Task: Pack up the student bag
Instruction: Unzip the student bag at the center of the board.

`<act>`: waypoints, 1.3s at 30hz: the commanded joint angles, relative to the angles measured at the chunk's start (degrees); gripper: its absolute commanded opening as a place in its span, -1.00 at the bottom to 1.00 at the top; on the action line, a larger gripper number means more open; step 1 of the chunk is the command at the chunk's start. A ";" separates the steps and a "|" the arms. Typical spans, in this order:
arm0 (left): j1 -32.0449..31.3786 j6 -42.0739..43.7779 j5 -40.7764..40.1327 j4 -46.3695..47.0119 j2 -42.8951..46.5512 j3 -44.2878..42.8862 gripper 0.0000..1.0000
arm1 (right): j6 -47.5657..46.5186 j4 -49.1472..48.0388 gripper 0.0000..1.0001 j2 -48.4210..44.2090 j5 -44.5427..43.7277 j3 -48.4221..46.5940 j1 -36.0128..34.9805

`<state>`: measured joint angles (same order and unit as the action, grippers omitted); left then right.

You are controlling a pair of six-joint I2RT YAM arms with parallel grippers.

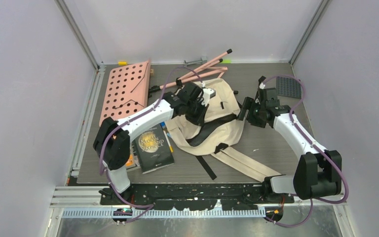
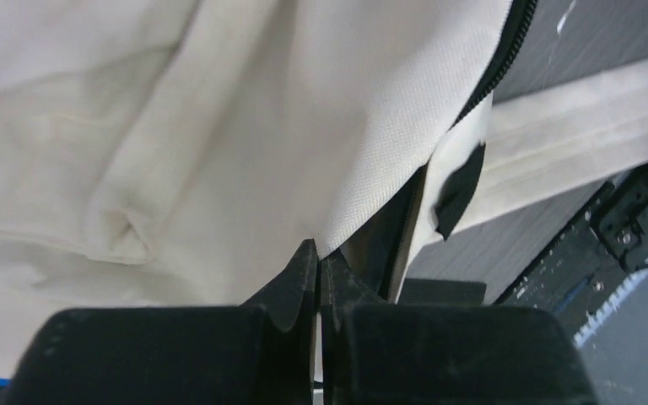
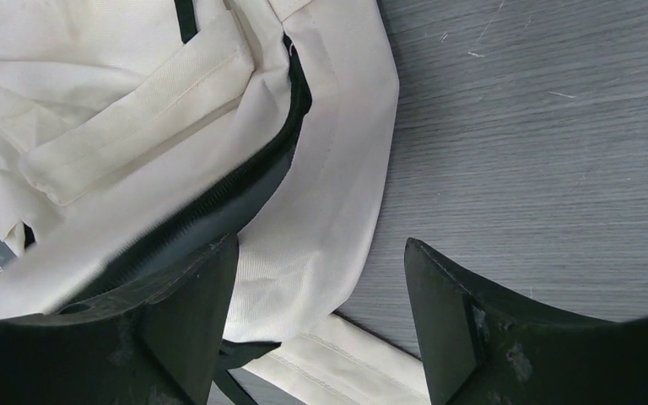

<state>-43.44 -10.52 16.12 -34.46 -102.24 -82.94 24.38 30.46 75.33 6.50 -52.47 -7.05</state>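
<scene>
The student bag (image 1: 217, 106), cream cloth with black zippers, lies crumpled in the middle of the table, its straps (image 1: 246, 163) trailing toward the near edge. My left gripper (image 1: 197, 116) sits on the bag's left side. In the left wrist view the left gripper (image 2: 319, 257) is shut, its tips pinching the edge of the bag's cloth (image 2: 261, 126) beside the zipper. My right gripper (image 1: 244, 111) hovers at the bag's right edge. In the right wrist view the right gripper (image 3: 319, 245) is open over the bag's zippered rim (image 3: 337, 169), holding nothing.
A dark book (image 1: 153, 148) lies left of the bag, a pencil (image 1: 168, 140) beside it. A pink perforated board (image 1: 126, 89) and pink rods (image 1: 205, 66) lie at the back left. A grey studded plate (image 1: 287, 89) is at the back right.
</scene>
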 commanded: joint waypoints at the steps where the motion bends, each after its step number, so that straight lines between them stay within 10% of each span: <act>1: 0.78 0.24 -8.20 0.66 2.75 -7.36 -1.00 | 0.55 -2.08 0.55 -2.05 0.50 0.09 -0.77; 14: 6.70 0.39 -7.07 -2.09 -3.87 -21.16 -1.00 | 1.79 -10.93 0.45 9.98 4.89 -0.31 -3.41; 19: 8.81 -1.34 -7.35 -1.55 -5.13 -24.54 -1.00 | -0.33 -4.36 -0.87 12.20 -6.98 -4.16 -3.37; 21: 9.22 -1.95 -6.59 -1.32 -6.02 -26.60 -1.00 | -1.68 -1.48 -0.98 10.48 -14.40 -4.66 -3.06; 30: 10.49 -7.79 -4.82 -2.11 -13.64 -36.36 -1.00 | -11.65 3.39 -0.99 1.98 -33.97 -3.63 4.43; 39: 16.92 -11.71 -4.45 2.30 -26.44 -37.00 -1.00 | -9.17 3.29 -0.99 4.88 -27.93 -4.77 5.91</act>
<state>-30.20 -21.21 13.67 -36.10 -124.68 -118.83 15.16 32.51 79.22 -20.40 -54.89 -1.43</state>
